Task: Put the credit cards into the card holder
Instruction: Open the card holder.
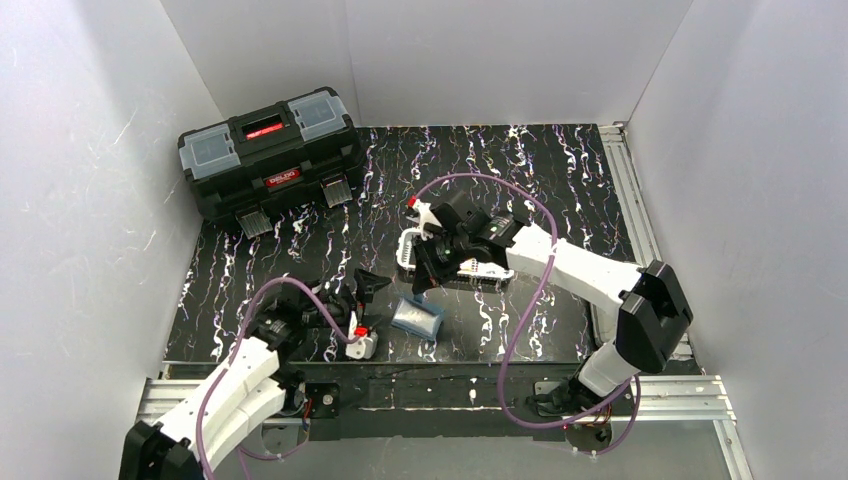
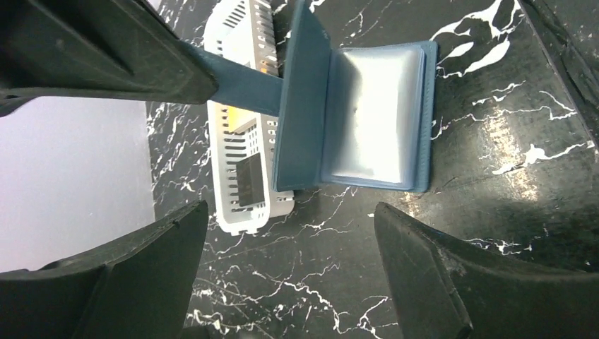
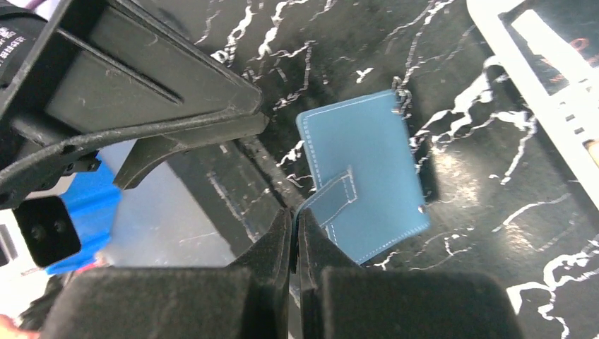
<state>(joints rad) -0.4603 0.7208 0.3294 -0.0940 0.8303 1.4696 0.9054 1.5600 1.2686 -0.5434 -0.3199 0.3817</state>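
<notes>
**marblebench:** where's the wallet sitting right now?

**yam_fan:** The small teal-blue square card holder [image 1: 417, 317] is on the black, white-veined marble-look table [image 1: 540, 170]. It's near the front edge, between the two arms, and open like a booklet. The back half lies flat with the clear plastic sleeves [image 2: 374, 113] facing up, and the front cover is tilted up off it.

**marblebench:** what's propping the cover?

**yam_fan:** The right gripper [image 3: 295, 236]. Its two black fingers are pinched tight on the end of the holder's snap-button tab [image 3: 333, 201]. The right wrist view shows no gap between them. In the left wrist view the tab runs from the cover's edge straight into that gripper.

**marblebench:** and the other arm?

**yam_fan:** The left gripper [image 2: 289, 279] hangs just to the left of the holder. Its fingers are spread wide, with only bare table between them, and it isn't touching the holder.

**marblebench:** cards?

**yam_fan:** There's a white plastic mesh basket [image 2: 236, 212] just beyond the holder, under the right arm. Through its slots I get an orange patch and a dark rectangle [image 2: 247, 180]. That's all I can make out of the credit cards. A black toolbox with grey lid compartments and a red latch [image 1: 270, 155] sits in the far left corner, well apart from everything.
</notes>
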